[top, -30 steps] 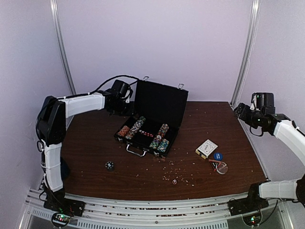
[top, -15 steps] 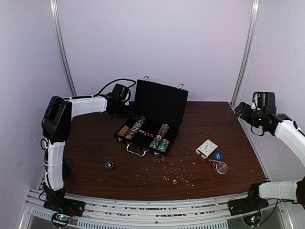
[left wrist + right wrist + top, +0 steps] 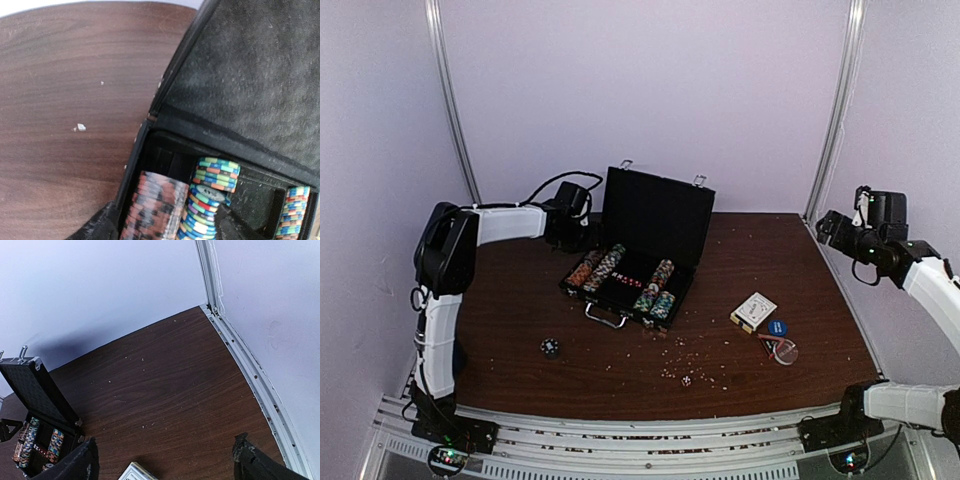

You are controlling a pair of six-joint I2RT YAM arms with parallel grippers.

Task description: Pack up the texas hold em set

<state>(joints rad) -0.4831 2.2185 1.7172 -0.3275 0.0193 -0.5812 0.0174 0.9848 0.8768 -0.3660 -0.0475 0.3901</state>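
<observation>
Black case (image 3: 655,218) open at the back of the brown surface (image 3: 510,300), both hands spread.
From above, chip rows (image 3: 610,266) fill the case's tray, its lid upright; the left hand (image 3: 586,234) hangs at its left end and the right hand (image 3: 830,228) is high at the far right, well apart from everything. The card deck box (image 3: 753,311), a blue button (image 3: 777,327), a clear button (image 3: 785,351), a die (image 3: 686,380) and a dark chip (image 3: 550,347) lie loose outside the case. At the left wrist, the fingers (image 3: 100,227) stand apart, pinching nothing, above the chip rows' left end. At the right wrist, the fingers (image 3: 82,462) stand wide over bare wood, with the case far left.
</observation>
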